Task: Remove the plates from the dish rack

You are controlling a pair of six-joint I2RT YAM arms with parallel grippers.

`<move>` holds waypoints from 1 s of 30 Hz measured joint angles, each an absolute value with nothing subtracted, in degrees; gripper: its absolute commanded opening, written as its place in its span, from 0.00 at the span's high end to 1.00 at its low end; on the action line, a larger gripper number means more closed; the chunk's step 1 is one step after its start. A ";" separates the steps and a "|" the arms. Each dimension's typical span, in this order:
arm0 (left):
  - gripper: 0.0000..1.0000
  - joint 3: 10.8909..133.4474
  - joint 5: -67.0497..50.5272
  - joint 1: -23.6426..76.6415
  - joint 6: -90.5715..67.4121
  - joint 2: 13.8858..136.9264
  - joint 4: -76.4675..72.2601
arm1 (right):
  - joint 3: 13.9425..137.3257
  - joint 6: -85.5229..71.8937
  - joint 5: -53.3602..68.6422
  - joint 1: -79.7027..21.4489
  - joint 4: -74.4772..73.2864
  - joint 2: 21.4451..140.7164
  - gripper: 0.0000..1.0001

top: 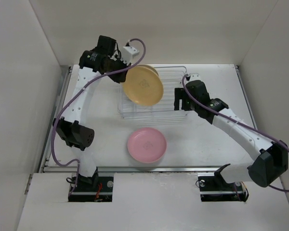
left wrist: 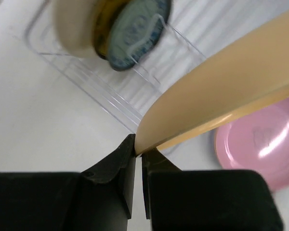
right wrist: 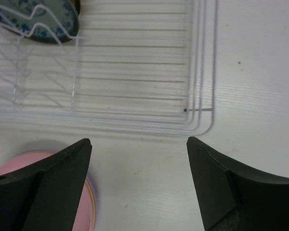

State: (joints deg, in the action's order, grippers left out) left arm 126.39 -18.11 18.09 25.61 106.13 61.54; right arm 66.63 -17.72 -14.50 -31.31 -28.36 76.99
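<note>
the dish rack [top: 156, 109] stands on the table [top: 216, 86], near its middle and toward the far side. the left gripper [left wrist: 138, 150] is above the rack's left end, its jaws closed on the rim of a tilted plate [top: 142, 86] that is raised over the rack's left half. behind it, a small plate [left wrist: 135, 29] and a larger plate [left wrist: 74, 24] stand on edge side by side among the dividers. a flat plate [top: 146, 145] lies on the table in front of the rack, nearer the arm bases and apart from the wires. the right gripper [top: 182, 102] hovers at the rack's right end, jaws apart, with the flat plate to its near left.
</note>
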 measured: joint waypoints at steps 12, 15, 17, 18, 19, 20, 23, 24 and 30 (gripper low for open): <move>1.00 110.54 -18.04 34.46 44.10 117.38 73.71 | 70.52 -20.80 -22.13 -30.44 -30.04 77.38 0.14; 0.77 108.77 -16.80 36.53 44.16 118.10 74.65 | 70.41 -20.80 -23.00 -30.33 -31.40 77.38 0.14; 0.61 108.75 -16.32 36.64 44.18 118.10 74.91 | 70.30 -20.80 -23.22 -30.28 -31.77 77.36 0.14; 0.55 108.75 -16.27 36.62 44.25 118.10 74.98 | 70.26 -20.80 -23.22 -30.30 -31.77 77.34 0.14; 0.53 108.75 -16.27 36.60 44.29 118.10 75.02 | 70.11 -20.82 -23.22 -30.30 -31.70 77.25 0.14; 0.51 108.75 -16.23 36.45 44.29 118.10 75.02 | 69.84 -20.82 -23.22 -30.30 -31.66 77.08 0.14; 0.48 108.75 -16.27 36.29 44.31 118.10 75.07 | 68.86 -20.86 -23.20 -30.35 -31.70 76.36 0.14; 0.48 108.75 -16.32 36.27 44.27 118.10 75.07 | 68.71 -20.86 -23.16 -30.35 -31.70 76.23 0.14; 0.53 108.79 -17.63 33.10 41.93 118.10 75.11 | 67.55 -18.50 -19.35 -30.74 -30.96 74.98 0.20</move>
State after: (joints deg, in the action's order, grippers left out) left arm 108.79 -17.63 33.10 41.93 118.10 75.11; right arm 67.55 -18.50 -19.35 -30.74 -30.96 74.98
